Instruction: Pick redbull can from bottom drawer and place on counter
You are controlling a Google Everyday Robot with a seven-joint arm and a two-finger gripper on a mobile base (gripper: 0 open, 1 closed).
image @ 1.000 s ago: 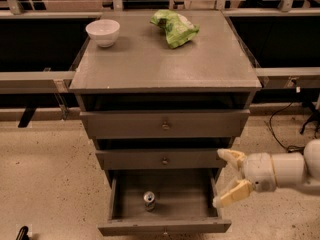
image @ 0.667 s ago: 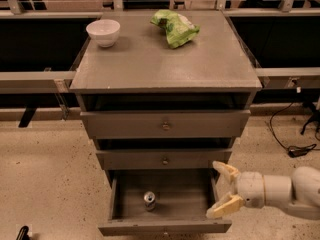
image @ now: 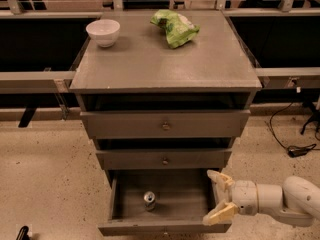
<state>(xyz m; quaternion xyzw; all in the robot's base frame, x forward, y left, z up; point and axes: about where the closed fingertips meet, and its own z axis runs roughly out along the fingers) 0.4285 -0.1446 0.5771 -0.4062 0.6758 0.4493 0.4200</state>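
1. Speckled floor all round, dark shelving behind, and a grey drawer cabinet in the middle whose worn top is the table.
2. On the table, a white bowl sits near the back-left corner. A crumpled green bag lies by the back edge, a bit right of centre. Neither has budged since the earlier frames.
3. The top drawer and middle drawer are each pulled out a little. The bottom drawer is pulled well out past the table's front edge.
4. The redbull can stands upright on the bottom drawer's floor, a little left of centre and toward the front. It's in the same spot as before and nothing is touching it.
5. The gripper comes in from the right on its white arm and is now at the right end of the bottom drawer. Its fingers are spread wide with nothing between them.
6. Compared with a second ago it has dropped lower and slid left, closer to the can but clearly apart from it.
7. A black cable trails on the floor off to the right.
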